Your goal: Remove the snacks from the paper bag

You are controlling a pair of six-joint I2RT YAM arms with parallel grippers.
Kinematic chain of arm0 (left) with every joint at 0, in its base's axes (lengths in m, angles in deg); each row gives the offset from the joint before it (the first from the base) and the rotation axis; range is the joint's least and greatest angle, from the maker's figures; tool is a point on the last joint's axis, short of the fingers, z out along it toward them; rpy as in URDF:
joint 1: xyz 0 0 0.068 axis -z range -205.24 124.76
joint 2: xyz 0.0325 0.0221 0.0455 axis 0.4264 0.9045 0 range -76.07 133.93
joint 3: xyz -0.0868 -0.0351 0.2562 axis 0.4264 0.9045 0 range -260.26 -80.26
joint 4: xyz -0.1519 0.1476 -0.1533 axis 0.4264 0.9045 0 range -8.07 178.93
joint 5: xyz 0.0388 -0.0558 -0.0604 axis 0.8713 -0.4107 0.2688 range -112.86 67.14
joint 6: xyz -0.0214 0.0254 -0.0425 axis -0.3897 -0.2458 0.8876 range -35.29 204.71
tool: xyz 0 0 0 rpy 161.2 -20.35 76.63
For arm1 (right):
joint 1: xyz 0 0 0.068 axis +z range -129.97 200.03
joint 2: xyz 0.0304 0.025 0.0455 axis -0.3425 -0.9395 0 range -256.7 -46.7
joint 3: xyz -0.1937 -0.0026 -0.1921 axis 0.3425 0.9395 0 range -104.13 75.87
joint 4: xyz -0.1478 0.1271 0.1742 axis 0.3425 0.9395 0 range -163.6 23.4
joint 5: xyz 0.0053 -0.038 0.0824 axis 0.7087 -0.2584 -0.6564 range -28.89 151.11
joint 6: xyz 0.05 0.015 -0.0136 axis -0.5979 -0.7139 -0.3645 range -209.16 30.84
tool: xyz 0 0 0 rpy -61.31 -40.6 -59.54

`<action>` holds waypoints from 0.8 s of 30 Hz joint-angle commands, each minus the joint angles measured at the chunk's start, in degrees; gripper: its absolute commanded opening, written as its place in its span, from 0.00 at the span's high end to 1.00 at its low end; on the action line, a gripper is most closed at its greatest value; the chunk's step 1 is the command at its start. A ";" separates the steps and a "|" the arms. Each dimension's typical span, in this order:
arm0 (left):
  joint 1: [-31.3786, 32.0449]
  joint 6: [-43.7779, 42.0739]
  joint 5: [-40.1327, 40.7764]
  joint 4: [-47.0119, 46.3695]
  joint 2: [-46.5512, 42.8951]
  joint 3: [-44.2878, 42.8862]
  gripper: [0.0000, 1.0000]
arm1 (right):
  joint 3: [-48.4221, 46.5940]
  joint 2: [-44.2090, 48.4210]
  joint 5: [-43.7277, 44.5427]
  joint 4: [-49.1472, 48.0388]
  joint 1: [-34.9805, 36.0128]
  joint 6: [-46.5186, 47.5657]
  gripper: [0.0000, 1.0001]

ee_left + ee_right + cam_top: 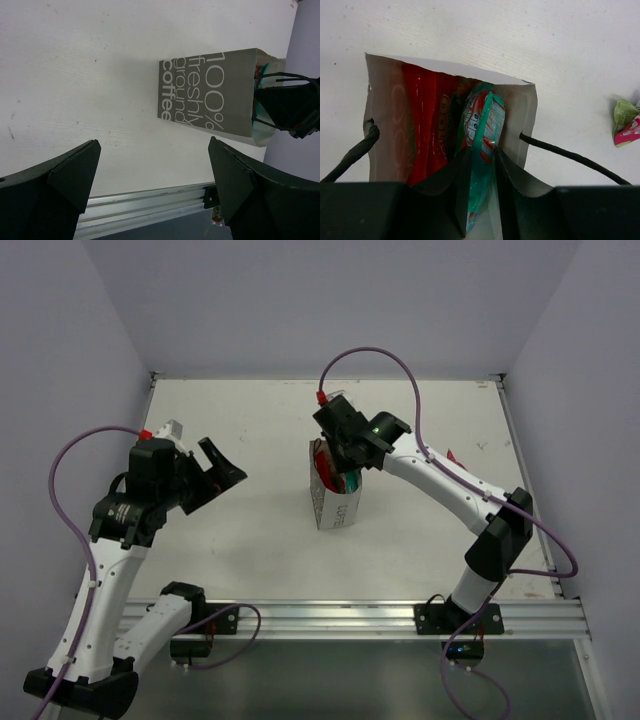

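The paper bag [335,505] stands upright at the table's middle, its "coffee" lettering facing the left wrist view [200,95]. My right gripper [347,462] reaches into the bag's open top [385,100]. It [482,152] is partly open around the teal packet [485,122], which stands on edge against the bag's right wall. A bright red packet [427,120] stands beside it inside the bag. My left gripper [222,472] is open and empty, well left of the bag, and the left wrist view [153,145] shows it aimed toward the bag.
A small pink-red packet [629,134] with a green crumpled piece [622,111] lies on the table right of the bag, behind the right arm [455,455]. The bag's black handles [570,156] splay outward. An aluminium rail [400,615] runs along the near edge.
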 commanded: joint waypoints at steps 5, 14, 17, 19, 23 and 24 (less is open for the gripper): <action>0.40 -0.14 -0.57 -0.77 -0.26 0.13 0.01 | 1.03 -0.62 0.08 -0.48 0.00 -1.33 0.68; 0.49 -0.23 -0.65 -0.86 -0.35 0.31 0.01 | 1.65 0.00 -0.36 -0.74 0.09 -1.77 0.65; 0.40 -0.23 -0.74 -0.86 -0.35 0.40 0.01 | 1.82 -0.09 -0.01 -0.66 0.09 -1.77 0.65; 0.40 -0.23 -0.74 -0.95 -0.35 0.48 0.01 | 1.91 -0.35 0.52 -0.40 0.09 -1.77 0.66; 0.40 -0.05 -0.74 -1.04 -0.44 0.84 0.01 | 2.17 -0.01 0.78 -0.74 0.09 -1.77 0.74; 0.40 -0.05 -0.83 -1.04 -0.44 0.92 0.01 | 2.17 0.17 0.78 -0.83 0.09 -1.77 0.79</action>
